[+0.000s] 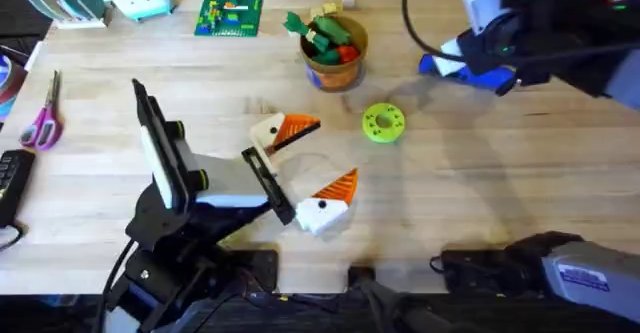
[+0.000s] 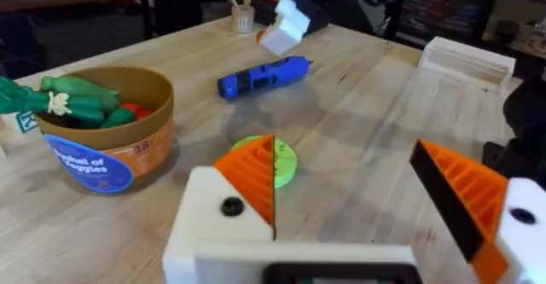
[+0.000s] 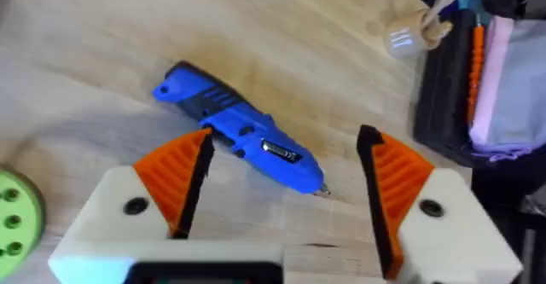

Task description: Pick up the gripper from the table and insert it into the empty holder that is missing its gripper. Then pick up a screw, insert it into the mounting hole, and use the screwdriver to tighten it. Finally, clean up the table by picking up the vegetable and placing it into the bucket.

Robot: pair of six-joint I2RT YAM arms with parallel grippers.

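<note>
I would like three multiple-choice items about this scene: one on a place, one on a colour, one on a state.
1. Where does the screwdriver lie?
A. in the bucket
B. on the table, below the right hand
C. beside the scissors

2. What colour is the round disc with holes?
A. lime green
B. red
C. black

3. How is the right hand?
A. shut on the screwdriver
B. shut on nothing
C. open

Answers:
1 B: the screwdriver rests on the bare wood of the table, just beyond the right hand.
2 A: the disc is lime green.
3 C: its two orange-padded fingers stand wide apart and hold nothing.
</note>
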